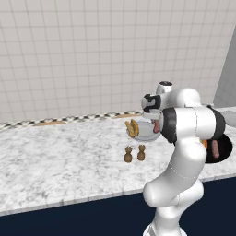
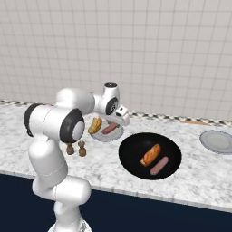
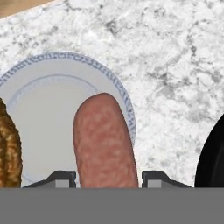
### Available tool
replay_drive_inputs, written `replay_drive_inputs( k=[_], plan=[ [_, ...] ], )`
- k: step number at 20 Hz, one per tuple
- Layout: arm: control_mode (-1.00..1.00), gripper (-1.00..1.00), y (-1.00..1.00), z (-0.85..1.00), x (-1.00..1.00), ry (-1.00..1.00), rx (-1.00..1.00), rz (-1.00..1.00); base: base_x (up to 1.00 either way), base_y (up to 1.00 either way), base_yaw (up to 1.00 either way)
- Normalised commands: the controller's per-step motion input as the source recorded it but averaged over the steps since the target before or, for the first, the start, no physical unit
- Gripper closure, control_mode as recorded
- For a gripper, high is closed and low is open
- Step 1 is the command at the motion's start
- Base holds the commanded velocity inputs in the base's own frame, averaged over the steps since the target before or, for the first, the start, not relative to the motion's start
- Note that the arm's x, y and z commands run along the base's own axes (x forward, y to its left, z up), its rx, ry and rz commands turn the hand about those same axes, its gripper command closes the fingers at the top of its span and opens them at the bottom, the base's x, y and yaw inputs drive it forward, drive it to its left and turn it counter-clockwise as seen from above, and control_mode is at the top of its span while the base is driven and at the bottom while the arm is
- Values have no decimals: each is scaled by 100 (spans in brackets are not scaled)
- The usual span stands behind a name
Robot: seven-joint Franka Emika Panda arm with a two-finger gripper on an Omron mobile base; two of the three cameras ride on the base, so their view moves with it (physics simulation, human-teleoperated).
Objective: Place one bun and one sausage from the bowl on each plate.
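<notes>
overhead, fingers astride sausage, plate, no lettering

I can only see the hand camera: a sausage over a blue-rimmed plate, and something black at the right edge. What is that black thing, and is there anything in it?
Observer: It's the bowl. One spare bun and one spare sausage lie in it side by side.
Visitor: And the brown lump on the left of my picture?
Observer: That's the plated bun, lying on the first plate, the one you see.
Visitor: Is that the only plate?
Observer: No. A second plate sits on the counter on the far side of the bowl, with no food on it.
</notes>
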Motion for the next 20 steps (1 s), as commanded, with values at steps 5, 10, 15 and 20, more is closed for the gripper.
replay_drive_inputs(
  k=[5,10,15,20],
  plan=[
    [-100,100,14,-27,20,0,1,6,0,0,0],
    [-100,100,10,-9,16,0,0,8,0,0,0],
    [-100,100,8,-6,17,0,0,9,0,0,0],
    [-100,100,2,-13,17,0,0,8,0,0,0]
  ],
)
